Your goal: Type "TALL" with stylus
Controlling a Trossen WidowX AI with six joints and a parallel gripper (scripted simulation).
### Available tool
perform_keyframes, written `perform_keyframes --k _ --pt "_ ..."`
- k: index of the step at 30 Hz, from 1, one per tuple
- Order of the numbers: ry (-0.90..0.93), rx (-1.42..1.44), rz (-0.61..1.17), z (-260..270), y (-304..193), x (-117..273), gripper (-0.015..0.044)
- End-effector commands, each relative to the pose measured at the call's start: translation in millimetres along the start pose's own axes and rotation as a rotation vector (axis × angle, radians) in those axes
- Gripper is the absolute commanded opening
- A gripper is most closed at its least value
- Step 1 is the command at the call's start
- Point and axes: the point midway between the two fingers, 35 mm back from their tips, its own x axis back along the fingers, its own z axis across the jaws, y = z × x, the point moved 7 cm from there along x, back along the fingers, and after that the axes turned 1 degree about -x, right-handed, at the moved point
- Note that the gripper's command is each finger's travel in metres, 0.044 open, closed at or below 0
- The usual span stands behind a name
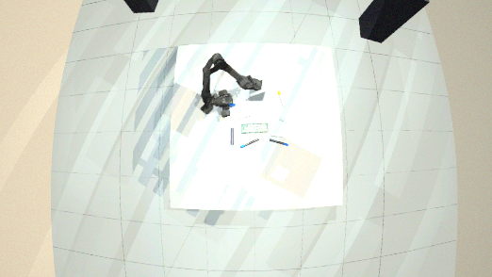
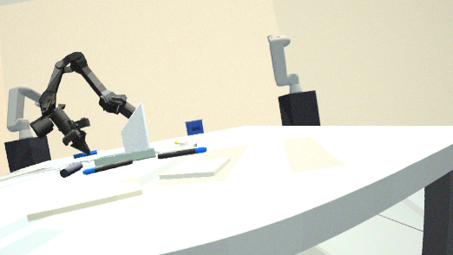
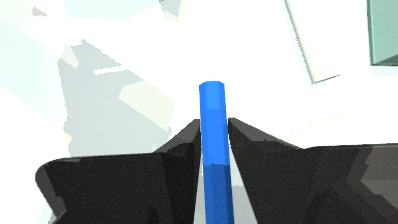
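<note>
The blue stylus (image 1: 232,105) (image 2: 82,154) (image 3: 213,97) is between my fingertips, with one end sticking out ahead of them in the wrist view. My gripper (image 1: 230,104) (image 2: 88,153) (image 3: 213,124) is shut on it, low over the left part of the desk. I cannot tell whether the stylus touches the desk. A white slab (image 3: 320,40) lies ahead and to the right in the wrist view; it may be the keyboard, but no keys show on it. A green block (image 1: 254,128) (image 2: 126,157) (image 3: 384,37) lies beyond it. No letters can be read.
A white upright panel (image 2: 139,130) stands behind the green block. A dark cylinder (image 1: 232,136) (image 2: 71,169) and two black-and-blue pens (image 1: 250,143) (image 1: 278,141) lie around the block. A blue box (image 2: 194,127) and a small yellow-ended item (image 1: 279,92) are farther right.
</note>
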Motion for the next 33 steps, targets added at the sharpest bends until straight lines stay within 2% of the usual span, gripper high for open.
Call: perform_keyframes --k 1,9,15,33 --pt "-0.005 -0.004 0.015 1 8 19 0.0000" --pt "-0.006 0.004 0.006 0 10 19 0.0000" --pt "-0.040 0.069 -0.042 -22 18 12 0.0000" --pt "0.056 -0.339 -0.166 -68 24 9 0.0000"
